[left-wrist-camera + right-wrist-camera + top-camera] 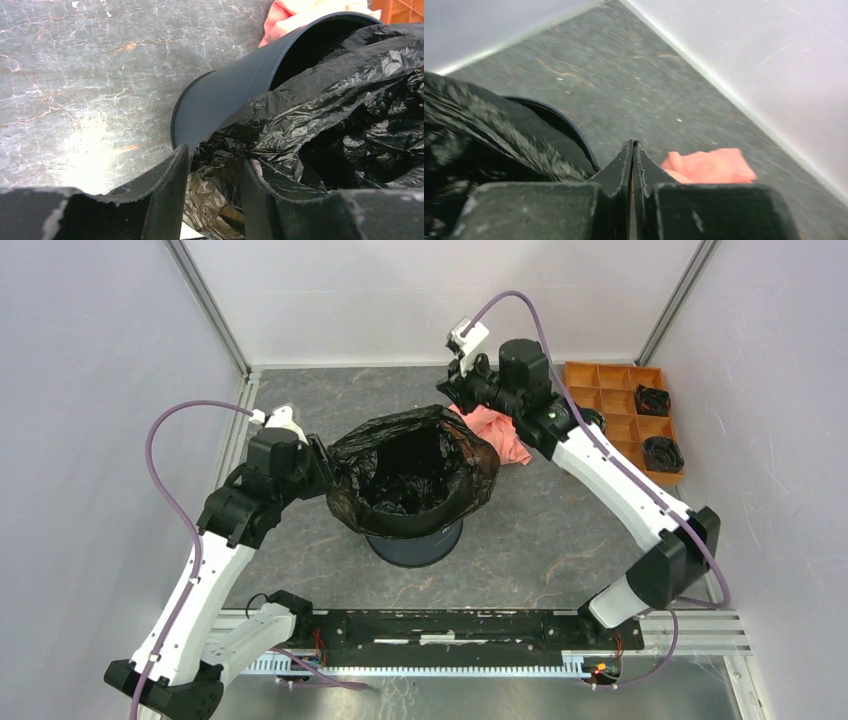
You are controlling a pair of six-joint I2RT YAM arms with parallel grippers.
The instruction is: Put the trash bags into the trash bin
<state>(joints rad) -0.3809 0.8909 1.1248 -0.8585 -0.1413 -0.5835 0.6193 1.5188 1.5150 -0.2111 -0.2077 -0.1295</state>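
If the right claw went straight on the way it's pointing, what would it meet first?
Probably the bare table, in the gap between the trash bin rim and the pink cloth; the right claw is shut, and depth is unclear.

Glossy wrinkled plastic trash bag [415, 465], smooth matt trash bin [225, 95], soft pink cloth [503, 432].
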